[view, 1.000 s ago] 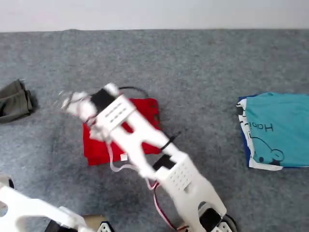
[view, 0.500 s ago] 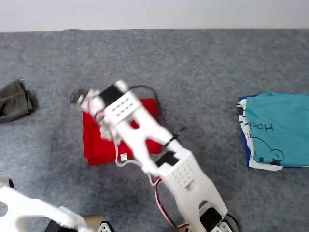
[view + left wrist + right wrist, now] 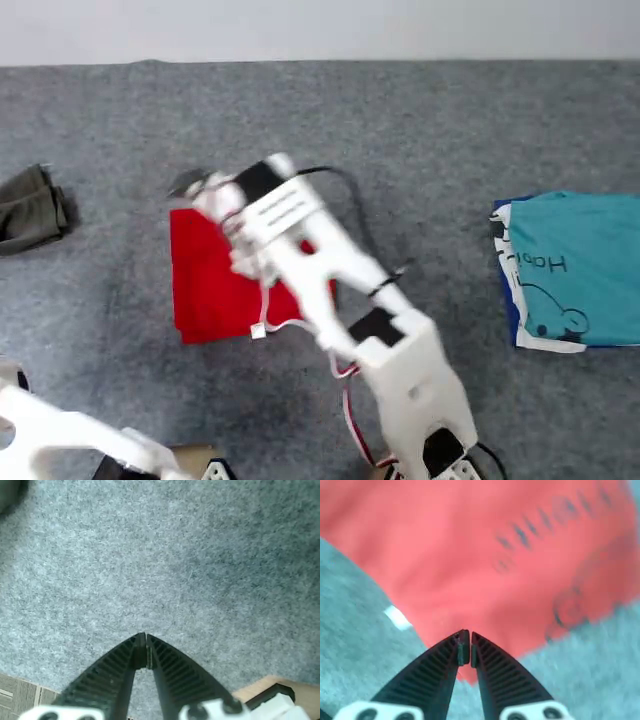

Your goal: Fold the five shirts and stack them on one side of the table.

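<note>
The grey felt tabletop (image 3: 430, 140) runs to a white wall at the 12 o'clock edge. A folded red shirt (image 3: 205, 285) lies left of centre, its edges roughly square to the tabletop, with a small white tag (image 3: 258, 330) at its 6 o'clock edge. At the 3 o'clock edge sits a stack topped by a teal shirt (image 3: 585, 265). Blue and white edges of the folded shirts beneath (image 3: 512, 318) show along the stack's side facing 9 o'clock. A broad band of grey felt lies between the red shirt and this stack, and they are well apart. A crumpled dark garment (image 3: 30, 210) lies at the 9 o'clock edge, apart from the red shirt.

The right arm (image 3: 400, 375) rises from the 6 o'clock edge and slants toward 10 o'clock across the red shirt, its tip above the shirt's far corner. Its wrist view shows the right jaws pressed together with nothing between them, hovering over the red shirt's border where it meets the felt.

The left arm (image 3: 60, 430) sits at the 7 o'clock corner. The left jaws are also together, over bare felt near the tabletop's wooden edge (image 3: 255, 687).
</note>
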`<state>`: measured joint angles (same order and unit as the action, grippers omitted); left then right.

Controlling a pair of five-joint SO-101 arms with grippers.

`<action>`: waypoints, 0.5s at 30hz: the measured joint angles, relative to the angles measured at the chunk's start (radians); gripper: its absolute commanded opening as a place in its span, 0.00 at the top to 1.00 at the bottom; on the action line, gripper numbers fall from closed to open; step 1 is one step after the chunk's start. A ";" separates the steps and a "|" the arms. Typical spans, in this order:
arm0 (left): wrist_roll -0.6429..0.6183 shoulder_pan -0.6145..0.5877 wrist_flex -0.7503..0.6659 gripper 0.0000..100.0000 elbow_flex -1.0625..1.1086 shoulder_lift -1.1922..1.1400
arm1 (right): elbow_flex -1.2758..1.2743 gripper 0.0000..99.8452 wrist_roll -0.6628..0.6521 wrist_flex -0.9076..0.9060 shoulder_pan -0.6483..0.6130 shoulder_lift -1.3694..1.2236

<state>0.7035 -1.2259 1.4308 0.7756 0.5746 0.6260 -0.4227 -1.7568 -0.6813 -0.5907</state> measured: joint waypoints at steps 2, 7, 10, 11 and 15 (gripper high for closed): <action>0.000 0.000 0.000 0.99 0.000 0.000 | -0.098 0.99 0.000 0.000 0.032 0.048; 0.000 0.000 0.000 0.99 0.000 0.000 | -0.367 0.99 0.000 0.005 0.040 0.092; 0.000 0.000 0.000 0.99 0.000 0.000 | -0.488 0.99 0.000 0.049 0.051 0.080; 0.000 0.000 0.000 0.99 0.000 0.000 | -0.502 0.99 0.000 0.074 0.051 0.069; 0.000 0.000 0.000 0.99 0.000 0.000 | -0.474 0.99 0.000 0.081 0.049 0.068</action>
<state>0.7035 -1.2259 1.4308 0.7756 0.5746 0.1519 -0.4227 -1.6755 -0.6322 -0.5232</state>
